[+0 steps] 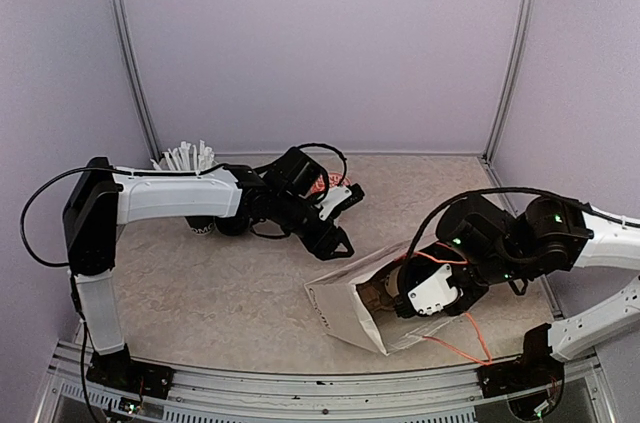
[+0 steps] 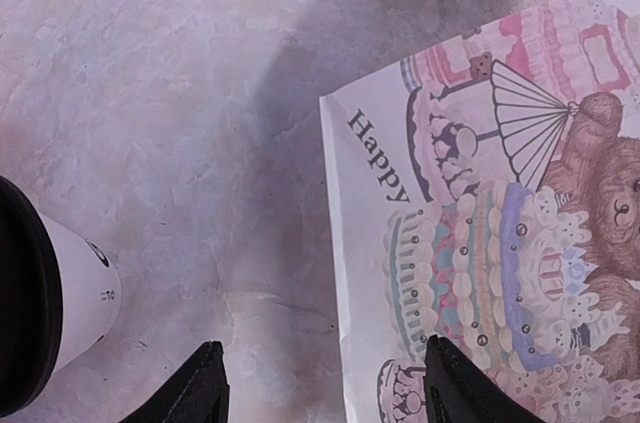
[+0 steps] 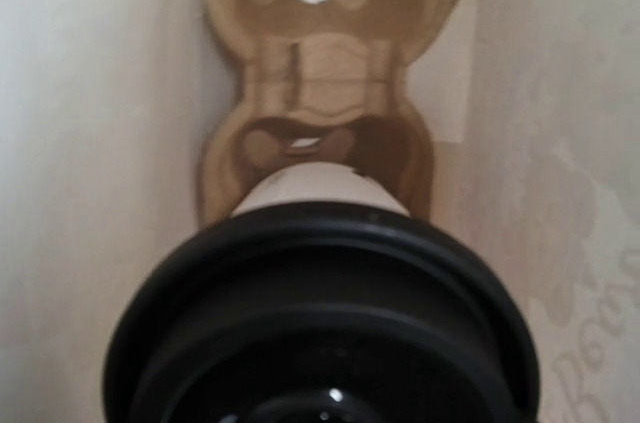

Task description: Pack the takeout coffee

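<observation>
- One marbled beige table (image 1: pixel 200 293), flat and matte, carries everything.
- Right of centre, the white paper bag (image 1: pixel 345 311) lies on its side. It is smooth with a creased mouth and is printed with pastel tiered cakes, a brown bear and "Happy". Its mouth faces the right arm.
- Left gripper (image 2: pixel 323 348) hangs over the table at the bag's edge, its black tapered fingers spread wide with nothing between them.
- Right gripper (image 1: pixel 410 298) reaches into the bag's mouth; it most likely grips the first cup.
- First cup (image 3: pixel 320 188), white paper, sits inside the bag, its round glossy black lid (image 3: pixel 320 333) facing the right wrist camera.
- Second cup (image 2: pixel 80 303), white with small black print, rests on the table near the left gripper, apart from the bag.
- White straws (image 1: pixel 185 156) fan out behind the left arm.
</observation>
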`<action>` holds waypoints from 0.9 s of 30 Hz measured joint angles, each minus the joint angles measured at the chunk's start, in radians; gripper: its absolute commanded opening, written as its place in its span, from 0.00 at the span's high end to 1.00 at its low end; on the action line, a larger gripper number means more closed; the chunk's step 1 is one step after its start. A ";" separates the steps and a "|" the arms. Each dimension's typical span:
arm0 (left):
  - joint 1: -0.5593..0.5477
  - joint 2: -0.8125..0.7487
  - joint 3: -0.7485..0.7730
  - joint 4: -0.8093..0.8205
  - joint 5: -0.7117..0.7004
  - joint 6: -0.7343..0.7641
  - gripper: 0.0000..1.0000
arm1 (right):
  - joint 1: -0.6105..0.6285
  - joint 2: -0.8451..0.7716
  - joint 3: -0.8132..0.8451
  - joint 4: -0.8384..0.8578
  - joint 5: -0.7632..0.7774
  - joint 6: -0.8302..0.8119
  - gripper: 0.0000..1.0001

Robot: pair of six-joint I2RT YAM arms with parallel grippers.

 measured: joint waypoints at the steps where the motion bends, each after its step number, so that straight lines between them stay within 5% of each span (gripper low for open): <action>1: 0.000 0.004 0.000 0.000 0.000 0.002 0.34 | 0.000 0.000 -0.006 0.014 0.006 0.000 0.48; 27: 0.020 0.070 0.004 -0.001 0.040 0.029 0.34 | -0.021 -0.005 -0.133 0.173 0.036 -0.036 0.48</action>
